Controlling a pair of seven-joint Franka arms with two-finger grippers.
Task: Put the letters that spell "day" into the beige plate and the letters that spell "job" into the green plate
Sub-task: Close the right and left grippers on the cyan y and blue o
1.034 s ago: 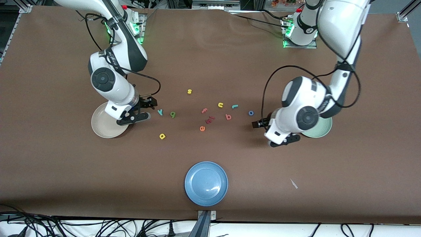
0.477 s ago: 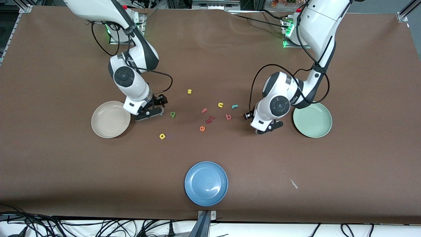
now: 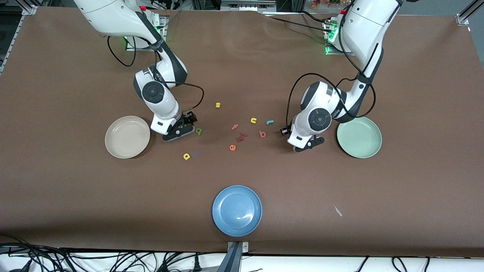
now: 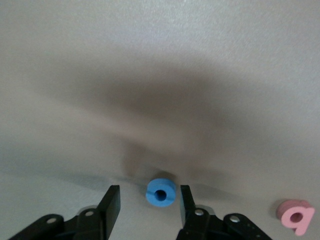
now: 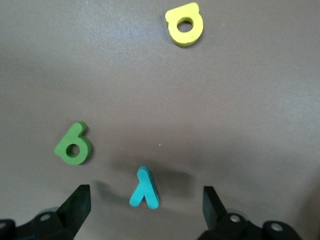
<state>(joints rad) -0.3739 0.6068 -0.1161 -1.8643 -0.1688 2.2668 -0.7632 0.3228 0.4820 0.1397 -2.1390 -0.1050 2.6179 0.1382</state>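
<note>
— Firstly, front view: location of plates and grippers?

— Beige plate [image 3: 127, 136] at the right arm's end of the tabletop [image 3: 68, 196], green plate [image 3: 359, 136] at the left arm's end, both without letters. Blue plate [image 3: 237, 210] nearest the camera. Right gripper [image 3: 178, 133] down low between the beige plate and the green "d" [image 3: 198, 131]. Left gripper [image 3: 308, 144] down low just beside the green plate. Yellow "a" [image 3: 186, 156] nearer the camera than the "d". Teal "j" [image 3: 270, 122] and coral "b" [image 3: 262, 133] mid-tabletop, among the yellow "n" [image 3: 253, 120], coral "f" [image 3: 235, 127] and orange "e" [image 3: 232, 147]. Yellow "s" [image 3: 217, 105] farthest from the camera. Teal "y" and blue "o" hidden under the grippers.

— Next, left wrist view: gripper state?

— Fingers [image 4: 114, 200] partly spread, one either side of the blue "o" [image 4: 161, 191], flat on the tabletop. Clear gap at one finger, the other just beside the letter; no pinch visible. Coral "b" [image 4: 296, 216] off to one side.

— Lastly, right wrist view?

— Fingers [image 5: 80, 200] spread wide, well apart from the teal "y" [image 5: 144, 189] lying flat between them. Green "d" [image 5: 73, 145] near, yellow "a" [image 5: 184, 24] well apart.
</note>
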